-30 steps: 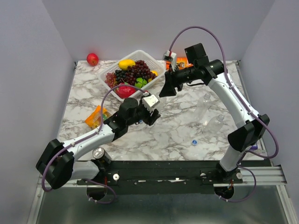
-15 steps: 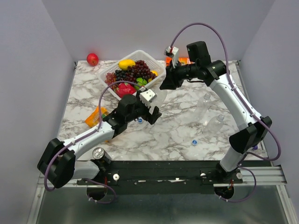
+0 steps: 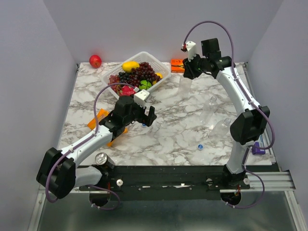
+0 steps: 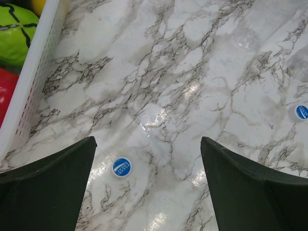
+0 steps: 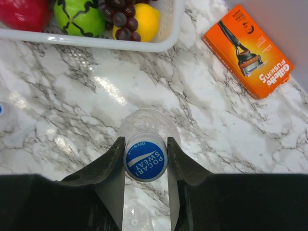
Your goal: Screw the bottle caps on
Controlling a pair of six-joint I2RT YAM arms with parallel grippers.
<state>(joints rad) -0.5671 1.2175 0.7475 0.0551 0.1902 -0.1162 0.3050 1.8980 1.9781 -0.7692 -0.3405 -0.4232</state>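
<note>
Your right hand (image 5: 145, 147) is pinching the blue Pocari Sweat cap (image 5: 145, 161), one finger on each side. The cap sits on the mouth of an upright clear bottle (image 5: 147, 120). That arm is stretched to the far side of the counter (image 5: 72, 120), with the wrist pointing down. The orange razor box (image 5: 248, 50) is near it, and the white fruit basket (image 5: 163, 41) is off to its left.

Your left hand (image 4: 147, 144) is spread wide and hovers low over the middle of the counter, its arm reaching diagonally from the base. A loose cap (image 4: 121, 167) lies on the marble between its fingers, nearer the left one. Another cap (image 4: 301, 111) lies well off to the right. A second bottle (image 3: 210, 107) and a third bottle (image 3: 224, 126) stand on the counter's right side.
</note>
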